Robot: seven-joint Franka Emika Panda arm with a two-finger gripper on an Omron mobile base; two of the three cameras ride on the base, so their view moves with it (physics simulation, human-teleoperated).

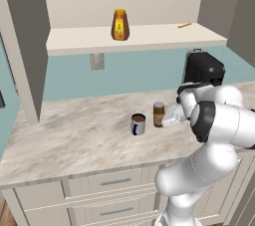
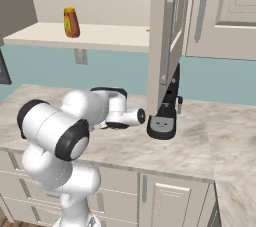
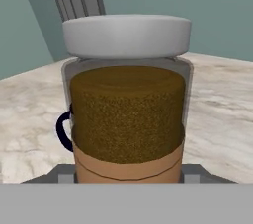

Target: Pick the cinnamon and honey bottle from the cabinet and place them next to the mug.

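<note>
Surroundings: a black coffee machine stands on the marble counter beyond the arm; a wall outlet sits on the teal wall under the shelf. An open cabinet door hangs above the coffee machine in the right base view.
Obstructions: the mug stands just beyond the jar on the side away from the fingers; in the hand view its dark handle shows past the jar's left edge.
Cinnamon: the cinnamon is held upright just above the counter, just beside the mug, directly between the fingers and close against the hand camera, grey lid on top, tan label at the bottom.
Gripper: the gripper reaches level toward the jar; the fingers sit either side of the jar's lower body, pinching it.
Honey bottle: the honey bottle stands upright on the shelf of the cabinet, high above and well apart from the fingers.
</note>
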